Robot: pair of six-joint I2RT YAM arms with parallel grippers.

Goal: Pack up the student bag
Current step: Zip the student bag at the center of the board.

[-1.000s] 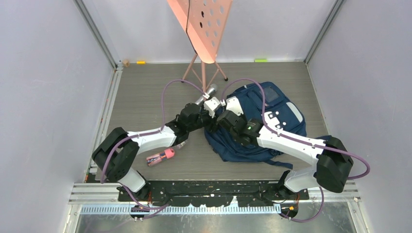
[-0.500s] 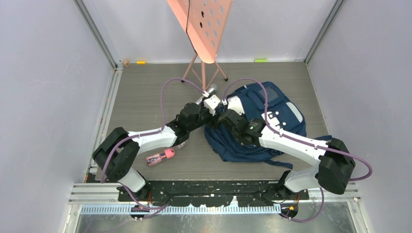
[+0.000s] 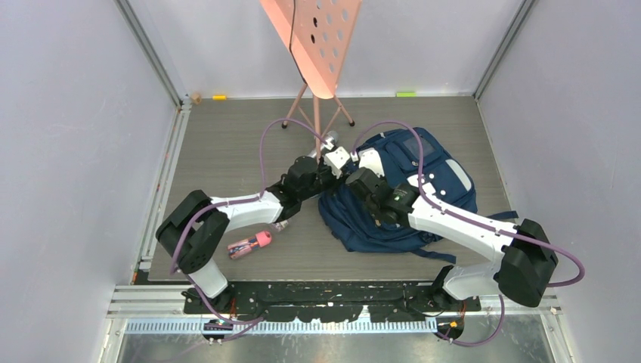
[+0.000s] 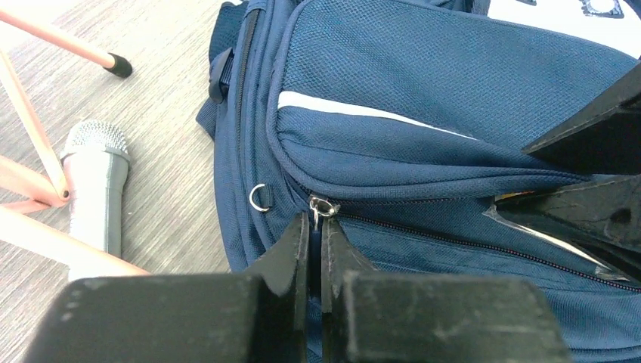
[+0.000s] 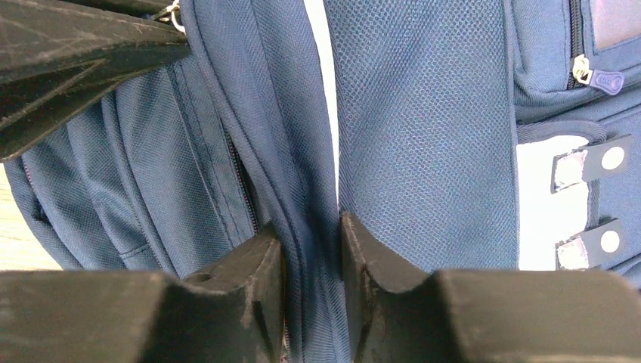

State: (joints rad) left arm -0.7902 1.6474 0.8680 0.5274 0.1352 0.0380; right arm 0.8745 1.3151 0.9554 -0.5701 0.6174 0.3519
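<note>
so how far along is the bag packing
Done: something in clear plastic is packed; the pink case and microphone lie on the table outside the bag. In hand: the left gripper is shut on the zip pull, and the right gripper pinches a fold of the bag; the zip looks open along what shows. Left: pull the zip closed.
</note>
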